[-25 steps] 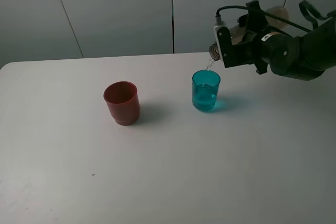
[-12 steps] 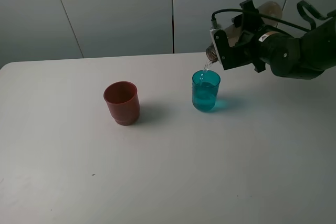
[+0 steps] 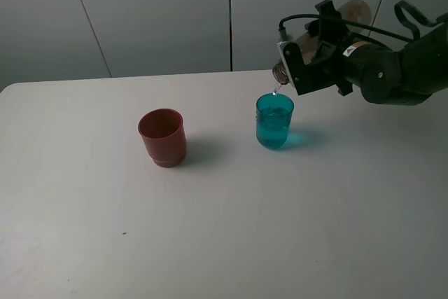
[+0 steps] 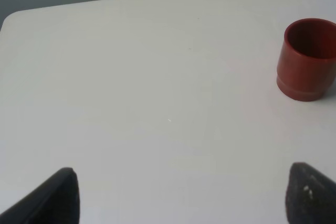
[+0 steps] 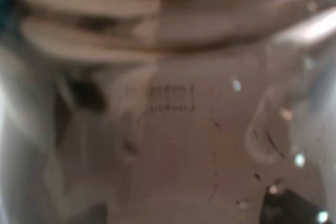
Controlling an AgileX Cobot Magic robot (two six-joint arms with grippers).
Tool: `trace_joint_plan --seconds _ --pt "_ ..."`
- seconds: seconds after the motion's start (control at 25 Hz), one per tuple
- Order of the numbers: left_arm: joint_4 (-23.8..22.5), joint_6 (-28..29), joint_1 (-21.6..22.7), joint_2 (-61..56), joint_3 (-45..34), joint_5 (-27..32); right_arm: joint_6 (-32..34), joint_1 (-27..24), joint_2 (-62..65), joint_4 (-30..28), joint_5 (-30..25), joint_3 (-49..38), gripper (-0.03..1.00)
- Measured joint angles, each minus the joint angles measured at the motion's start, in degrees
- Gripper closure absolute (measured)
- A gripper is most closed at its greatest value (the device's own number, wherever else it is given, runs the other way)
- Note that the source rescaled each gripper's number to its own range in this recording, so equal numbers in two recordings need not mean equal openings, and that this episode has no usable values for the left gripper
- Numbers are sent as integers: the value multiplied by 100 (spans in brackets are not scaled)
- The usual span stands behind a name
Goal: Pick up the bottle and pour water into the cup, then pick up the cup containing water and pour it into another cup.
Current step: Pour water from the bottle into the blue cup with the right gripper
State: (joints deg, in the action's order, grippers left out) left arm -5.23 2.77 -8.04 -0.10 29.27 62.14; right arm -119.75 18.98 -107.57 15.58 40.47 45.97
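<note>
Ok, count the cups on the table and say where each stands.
2. The red cup stands left of centre; the teal cup stands right of it, under the tilted bottle. None looks hidden.

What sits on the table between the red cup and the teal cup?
Nothing: between the red cup and the teal cup only bare table shows, in the exterior high view.

**Exterior high view, upper right:** the bottle (image 3: 282, 71) shows its neck, part of its body and its far base end. Its middle is partly hidden behind the right gripper (image 3: 311, 57), whose arm (image 3: 406, 68) is cut by the right edge.

**Right wrist view:** the bottle (image 5: 173, 108) fills the frame, too blurred to trace its outline.

**Left wrist view:** the red cup (image 4: 307, 59) and the fingertips (image 4: 58, 198) of the left gripper (image 4: 181, 203) are cut by frame edges.
</note>
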Motion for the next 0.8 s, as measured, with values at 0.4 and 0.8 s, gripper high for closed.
trace_joint_plan --seconds 0.4,0.8 --pt "0 0 0 0 0 0 0 0 0 -148 0 0 96" --pt "0 0 0 0 0 0 0 0 0 -216 -63 0 96"
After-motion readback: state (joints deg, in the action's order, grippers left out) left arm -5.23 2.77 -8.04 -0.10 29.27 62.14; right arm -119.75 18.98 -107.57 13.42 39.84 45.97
